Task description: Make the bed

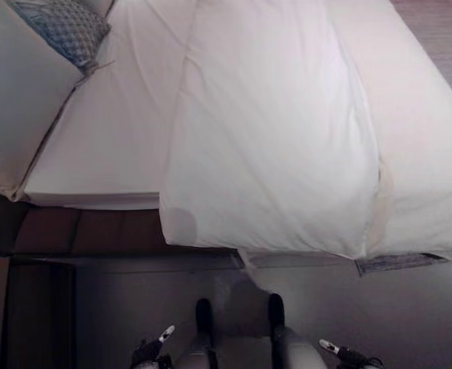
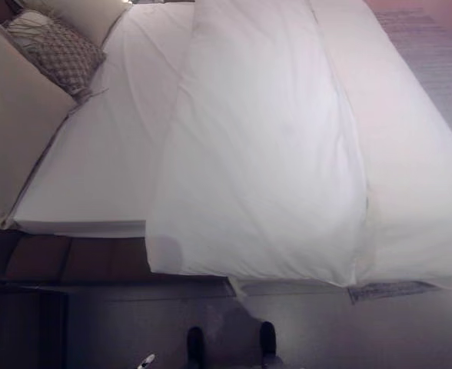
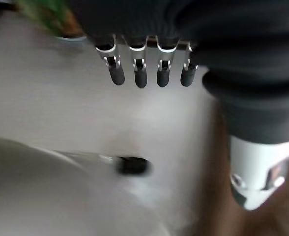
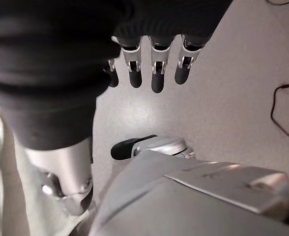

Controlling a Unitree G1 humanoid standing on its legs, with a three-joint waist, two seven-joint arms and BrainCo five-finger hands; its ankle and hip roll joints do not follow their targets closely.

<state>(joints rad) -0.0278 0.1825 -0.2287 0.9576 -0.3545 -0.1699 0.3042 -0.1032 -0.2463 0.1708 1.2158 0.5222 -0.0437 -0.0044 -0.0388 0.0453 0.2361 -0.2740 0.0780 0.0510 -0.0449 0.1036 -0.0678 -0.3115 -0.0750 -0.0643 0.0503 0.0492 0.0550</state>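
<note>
A: Duvet (image 1: 272,138) lies folded lengthwise over the middle of the bed (image 1: 111,131), its near edge hanging off toward six o'clock; bare sheet toward nine, pillows (image 1: 18,92) and a patterned cushion (image 1: 68,27) at ten.

B: And the hands?

A: Both beside my legs. Left hand (image 3: 139,64) has fingers straight, holding nothing; right hand (image 4: 154,64) the same, loose and empty.

B: What could go wrong?

A: I'd judge grabbing only the top layer would drag the fold crooked, or slide the whole duvet off the near side.

B: Views differ?

A: The eye views show the bed; the wrist views show the fingers plainly against pale floor.
</note>
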